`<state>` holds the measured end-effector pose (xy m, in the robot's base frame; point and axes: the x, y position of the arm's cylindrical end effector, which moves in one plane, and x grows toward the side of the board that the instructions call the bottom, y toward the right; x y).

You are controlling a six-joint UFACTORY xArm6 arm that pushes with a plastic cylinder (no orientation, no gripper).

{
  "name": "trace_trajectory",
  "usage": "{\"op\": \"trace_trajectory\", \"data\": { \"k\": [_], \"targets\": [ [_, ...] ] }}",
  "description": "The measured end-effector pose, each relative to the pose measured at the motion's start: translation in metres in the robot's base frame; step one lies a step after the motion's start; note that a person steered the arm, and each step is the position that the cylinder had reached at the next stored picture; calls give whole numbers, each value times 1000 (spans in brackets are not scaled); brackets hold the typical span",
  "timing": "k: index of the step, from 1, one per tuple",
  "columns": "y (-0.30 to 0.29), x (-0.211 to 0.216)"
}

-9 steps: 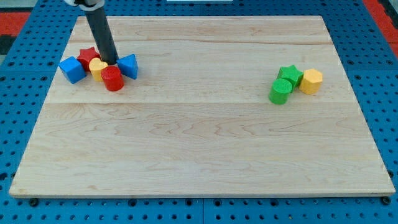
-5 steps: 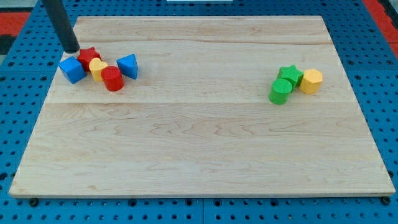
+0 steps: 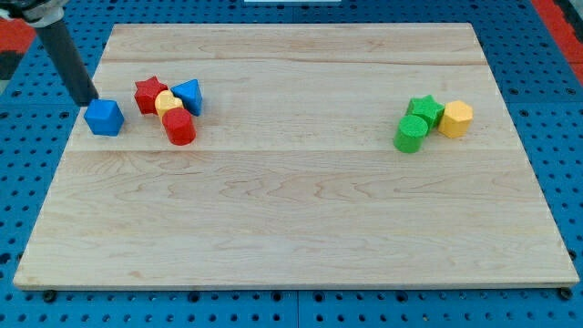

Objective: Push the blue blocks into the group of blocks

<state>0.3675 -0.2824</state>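
A dark rod comes down from the view's top left corner, and my tip (image 3: 88, 101) rests at the left edge of a pale wooden board (image 3: 301, 228) that lies on a blue pegboard table (image 3: 565, 182). The rod has no jaws or fingers, so it grasps nothing; it only stands against the surface. Just to the right of my tip and slightly below it, touching or nearly touching the rod, sits a blue cube (image 3: 104, 117), on its own. A little farther to the right of my tip, with a small gap of bare wood after the blue cube, lies a tight cluster of four blocks: a red star (image 3: 149, 94) nearest the tip, a yellow block (image 3: 168, 103) whose shape is hard to make out pressed against the star, a blue triangular block (image 3: 189, 96) on the cluster's far right side, and a red cylinder (image 3: 179, 128) at the cluster's lower edge. Well apart from my tip, far across the board toward the view's right, sits a second cluster: a green star (image 3: 424, 109), a green cylinder (image 3: 411, 134) just below it, and a yellow hexagonal block (image 3: 455, 118) touching the star's right side.
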Motion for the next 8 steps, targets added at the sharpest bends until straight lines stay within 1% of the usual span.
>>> {"op": "trace_trajectory", "data": {
  "k": [2,3,5,6,7,8],
  "targets": [
    [14,41],
    [32,49],
    [87,55],
    [89,88],
    [122,92],
    [155,78]
  ]
}}
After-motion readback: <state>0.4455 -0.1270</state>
